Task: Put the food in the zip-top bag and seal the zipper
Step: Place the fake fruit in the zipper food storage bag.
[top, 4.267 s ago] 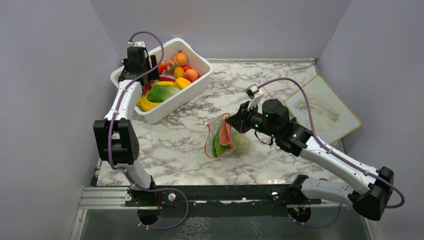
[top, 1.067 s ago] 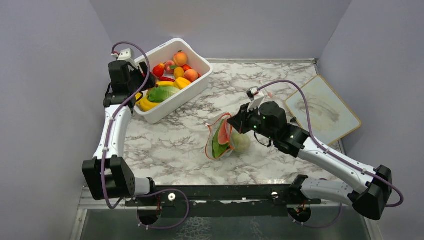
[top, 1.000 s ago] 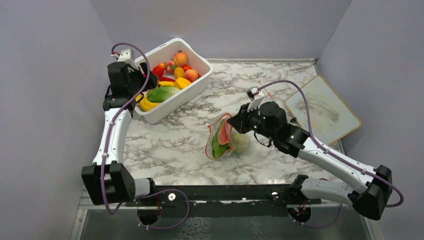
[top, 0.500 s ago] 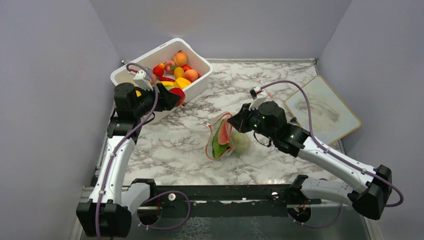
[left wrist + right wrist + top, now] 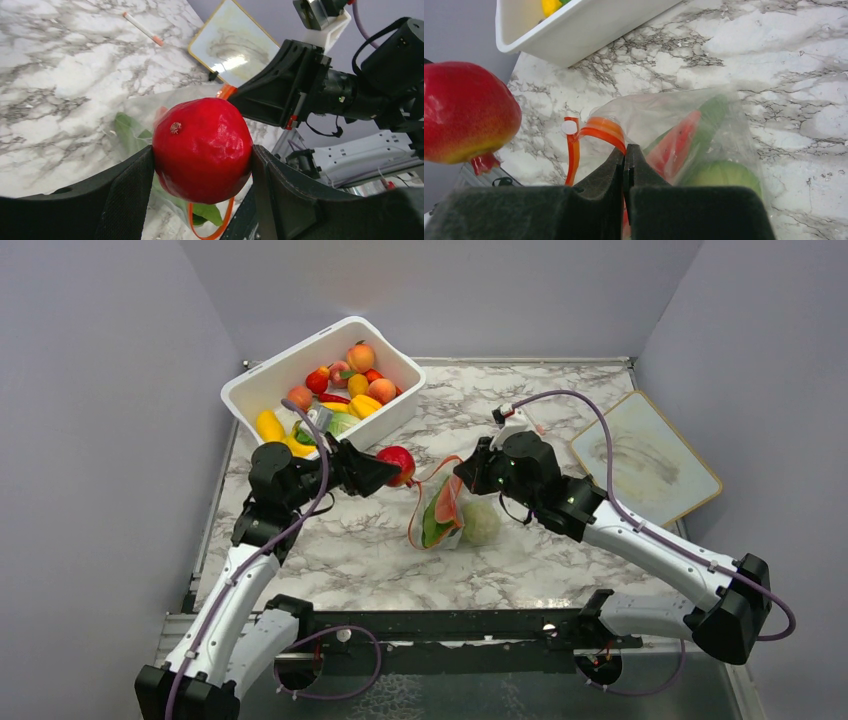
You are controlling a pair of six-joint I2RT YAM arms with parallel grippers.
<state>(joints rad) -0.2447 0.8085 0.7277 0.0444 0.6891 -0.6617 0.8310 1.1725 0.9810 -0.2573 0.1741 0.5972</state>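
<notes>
My left gripper [image 5: 392, 468] [image 5: 202, 160] is shut on a round red fruit [image 5: 398, 464] [image 5: 201, 149], held in the air just left of the zip-top bag's mouth. The clear bag [image 5: 450, 515] [image 5: 704, 125] lies mid-table with a red slice, green leaves and a pale green cabbage [image 5: 482, 523] inside. Its orange-red zipper [image 5: 415, 510] [image 5: 596, 131] gapes open toward the fruit. My right gripper [image 5: 462, 477] [image 5: 625, 155] is shut on the bag's upper rim and holds it up. The red fruit [image 5: 466, 112] also shows at the left of the right wrist view.
A white tub [image 5: 300, 365] [image 5: 589, 30] at the back left holds more toy food: peaches, yellow and red pieces, a green one. A framed board [image 5: 650, 455] [image 5: 232, 42] lies at the right, with a small pen [image 5: 142, 29] on the marble near it.
My left arm lifted the red fruit out of the tub and swung it right, up to the bag's mouth. The right gripper stayed pinching the bag's rim, shifting slightly toward the back.
</notes>
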